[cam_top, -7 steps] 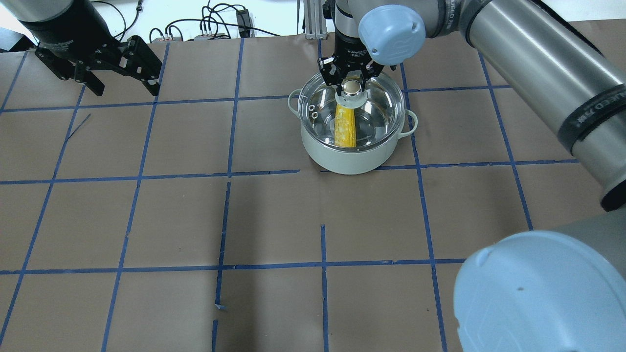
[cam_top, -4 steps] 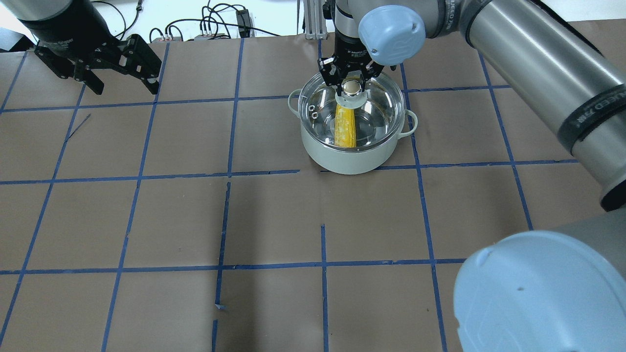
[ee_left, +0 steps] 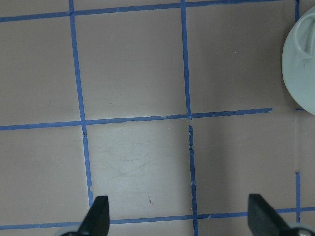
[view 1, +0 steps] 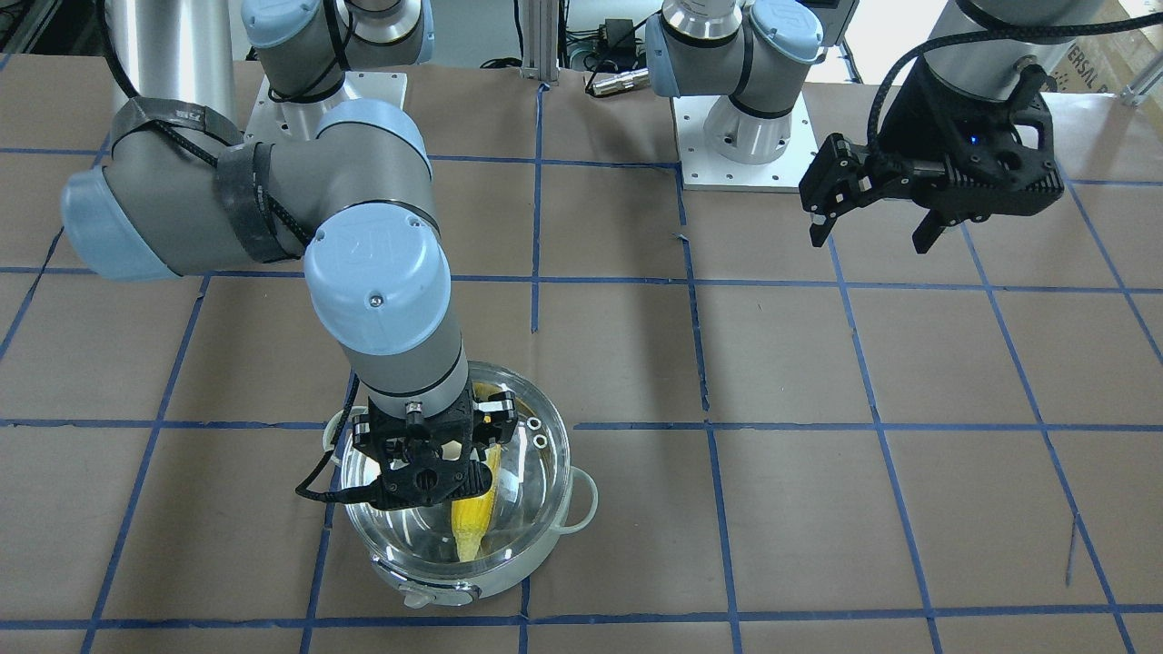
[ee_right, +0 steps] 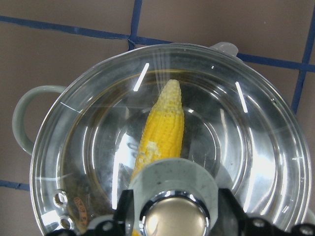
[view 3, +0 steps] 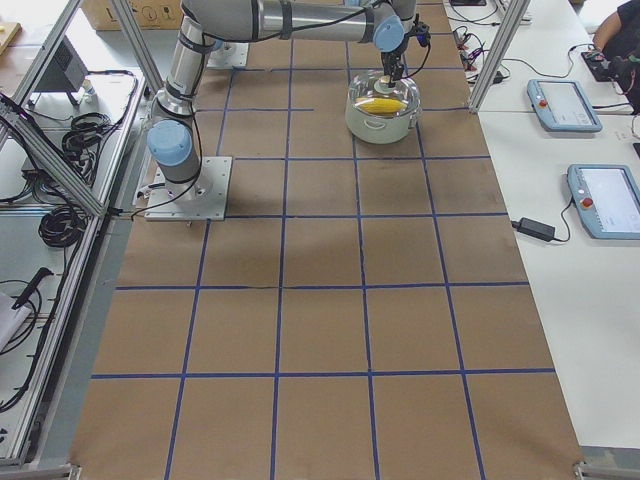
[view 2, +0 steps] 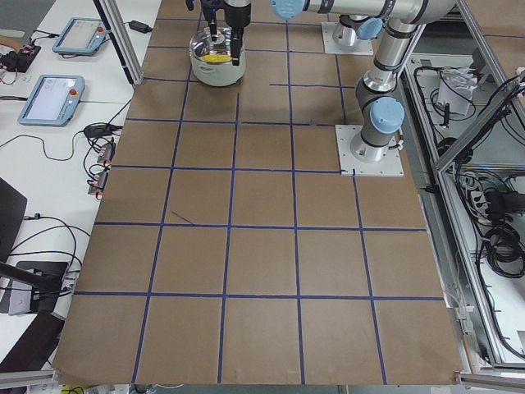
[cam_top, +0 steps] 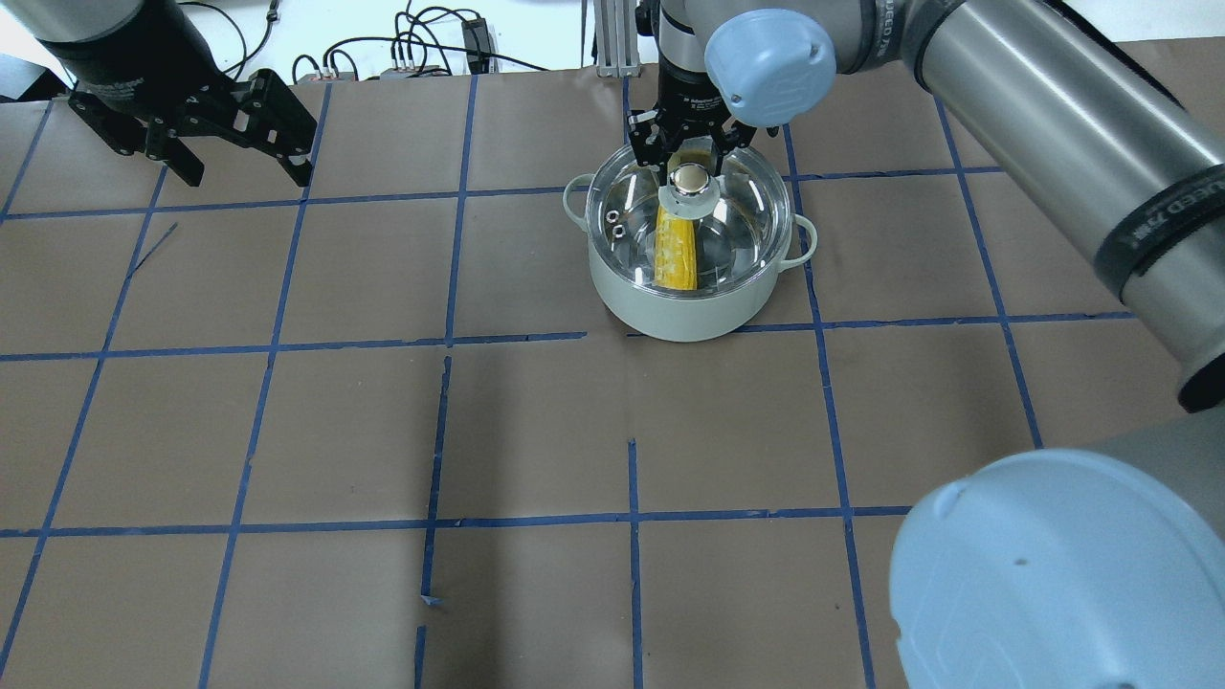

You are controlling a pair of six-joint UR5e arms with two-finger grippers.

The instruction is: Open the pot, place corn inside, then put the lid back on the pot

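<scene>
The pale pot (cam_top: 684,311) stands on the table at the back, right of centre, and also shows in the front view (view 1: 454,590). The yellow corn (cam_top: 675,254) lies inside it, seen through the glass (ee_right: 165,128). The clear lid (cam_top: 742,220) sits on the pot's rim. My right gripper (cam_top: 689,158) is open just above the lid's knob (ee_right: 174,216), its fingers standing either side of the knob without pressing it. My left gripper (cam_top: 246,177) is open and empty, high at the far left (view 1: 868,243).
Blue tape lines grid the brown table. Cables and a power brick (cam_top: 476,38) lie beyond the back edge. My right arm's elbow (cam_top: 1053,574) fills the near right corner. Both arms' base plates (view 1: 745,154) sit on the robot's side.
My right gripper has opened slightly around the lid's knob. The lid, pot and corn stay in place. The left arm has not moved.
</scene>
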